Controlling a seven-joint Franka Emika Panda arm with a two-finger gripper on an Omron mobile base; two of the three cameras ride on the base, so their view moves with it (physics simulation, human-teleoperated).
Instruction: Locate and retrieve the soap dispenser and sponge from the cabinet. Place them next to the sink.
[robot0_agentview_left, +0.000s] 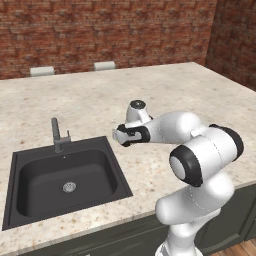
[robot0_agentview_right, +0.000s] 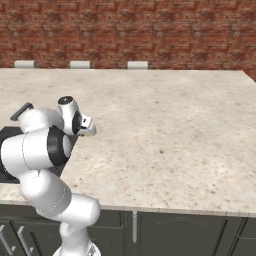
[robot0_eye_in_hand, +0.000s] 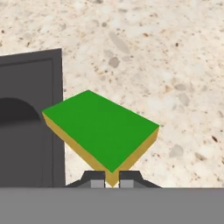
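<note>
One sponge (robot0_eye_in_hand: 101, 129) is seen, clamped at its near corner between the two fingers (robot0_eye_in_hand: 97, 180) and held over the speckled counter (robot0_eye_in_hand: 166, 52) just beside the sink (robot0_eye_in_hand: 26, 113). One faucet (robot0_agentview_left: 58, 135) is counted behind the basin. Three pale blocks (robot0_agentview_right: 80, 64) are lined along the brick wall (robot0_agentview_right: 150, 30).

Sponge (robot0_eye_in_hand: 103, 129): bright green top, yellow layer beneath, plain. Just beside it, sink (robot0_agentview_left: 20, 162): black basin, dark grey faucet (robot0_agentview_left: 58, 135), round metal drain (robot0_agentview_left: 69, 187). Counter (robot0_agentview_left: 165, 90) around the sink: beige stone, brown and grey speckles. Wall (robot0_agentview_left: 100, 30) behind the counter: red-brown brick. My arm (robot0_agentview_left: 200, 155): white, dark joints.
</note>
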